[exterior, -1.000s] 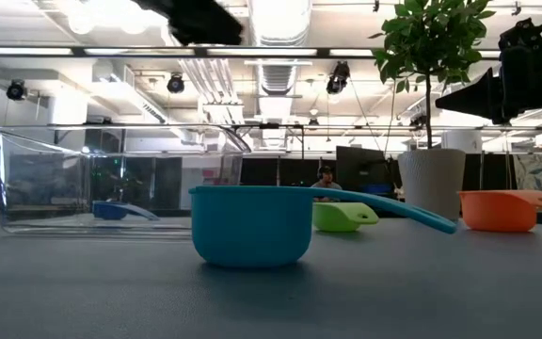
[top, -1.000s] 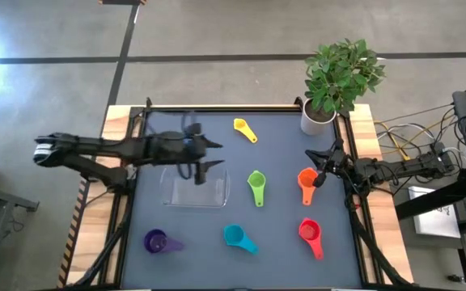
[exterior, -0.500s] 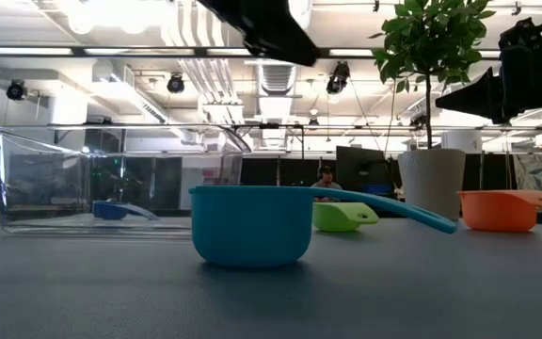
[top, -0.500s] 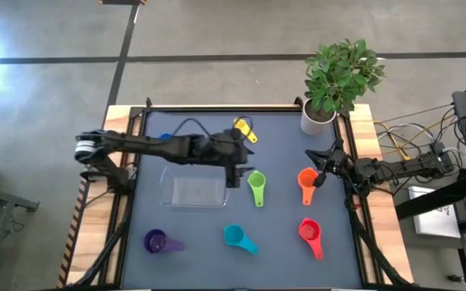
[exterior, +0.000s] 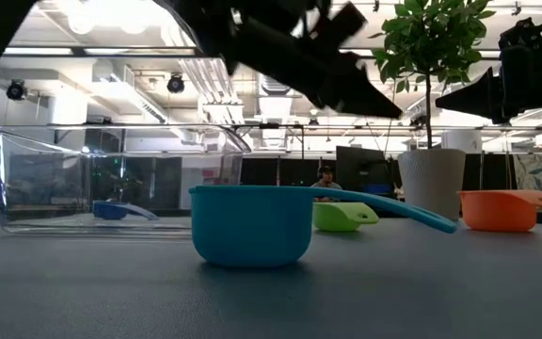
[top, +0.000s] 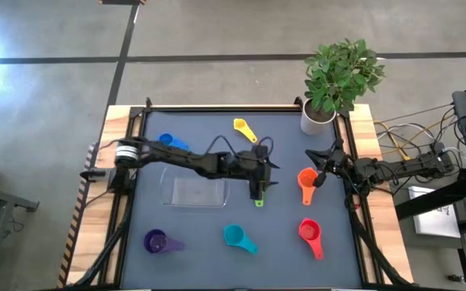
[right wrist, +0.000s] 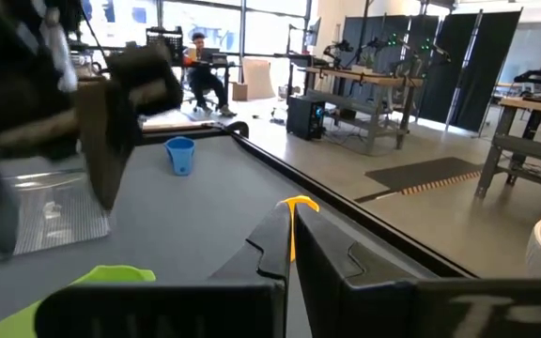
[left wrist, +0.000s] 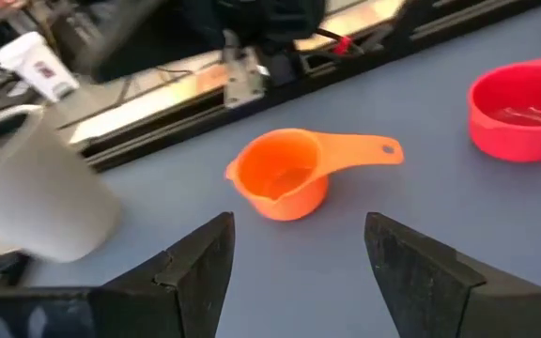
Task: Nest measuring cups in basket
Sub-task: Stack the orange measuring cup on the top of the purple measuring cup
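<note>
Left gripper (top: 259,179), fingers spread wide and gripping nothing, hangs over the green cup (top: 258,200) just beside the basket (top: 196,191), as I watch. Right gripper (top: 319,168), fingers pressed together, waits beside the orange cup (top: 306,181) near the table's edge.

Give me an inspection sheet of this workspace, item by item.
Surface: dark mat on a wood-edged table.
Job's things: basket holds no cup; blue cup, yellow cup, green cup, orange cup, red cup, teal cup and purple cup lie loose around it.
Clutter: potted plant at the far right corner.
Grippers: left gripper open above the green cup; right gripper shut beside the orange cup.
Cables: bundle off the right edge.
Surroundings: seated person far behind.
</note>
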`<state>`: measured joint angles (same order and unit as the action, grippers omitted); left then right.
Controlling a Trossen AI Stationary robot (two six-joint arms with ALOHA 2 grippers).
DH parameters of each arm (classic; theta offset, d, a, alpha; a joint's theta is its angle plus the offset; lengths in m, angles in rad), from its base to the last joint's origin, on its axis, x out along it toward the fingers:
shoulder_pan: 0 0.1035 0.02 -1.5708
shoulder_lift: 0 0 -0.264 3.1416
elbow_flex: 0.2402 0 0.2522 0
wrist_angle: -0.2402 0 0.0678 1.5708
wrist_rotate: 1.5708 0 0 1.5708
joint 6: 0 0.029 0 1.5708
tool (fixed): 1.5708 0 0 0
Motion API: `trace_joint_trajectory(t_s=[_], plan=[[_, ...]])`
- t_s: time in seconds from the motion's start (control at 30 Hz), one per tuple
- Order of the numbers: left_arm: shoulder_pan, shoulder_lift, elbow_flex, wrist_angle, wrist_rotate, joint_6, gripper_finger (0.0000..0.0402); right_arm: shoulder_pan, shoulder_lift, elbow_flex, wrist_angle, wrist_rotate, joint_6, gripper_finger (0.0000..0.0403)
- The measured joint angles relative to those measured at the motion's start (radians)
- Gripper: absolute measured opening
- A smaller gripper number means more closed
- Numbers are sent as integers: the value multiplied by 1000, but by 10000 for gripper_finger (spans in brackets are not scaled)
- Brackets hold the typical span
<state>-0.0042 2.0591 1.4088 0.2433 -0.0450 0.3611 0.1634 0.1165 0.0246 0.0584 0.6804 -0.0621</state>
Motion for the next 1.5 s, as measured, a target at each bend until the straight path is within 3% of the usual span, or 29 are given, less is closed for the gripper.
trace_joint_trajectory(t_s=[0.37, 1.1, 1.5], plan=[[-11, 239, 240, 7, 98, -25, 222, 0, -1, 0, -1, 0, -16, 9], [-6, 502, 550, -21, 15, 170, 202, 0, -2, 0, -2, 1, -16, 9], [-5, 687, 889, -327, -40, 205, 172, 0, -2, 0, -2, 1, -16, 9]])
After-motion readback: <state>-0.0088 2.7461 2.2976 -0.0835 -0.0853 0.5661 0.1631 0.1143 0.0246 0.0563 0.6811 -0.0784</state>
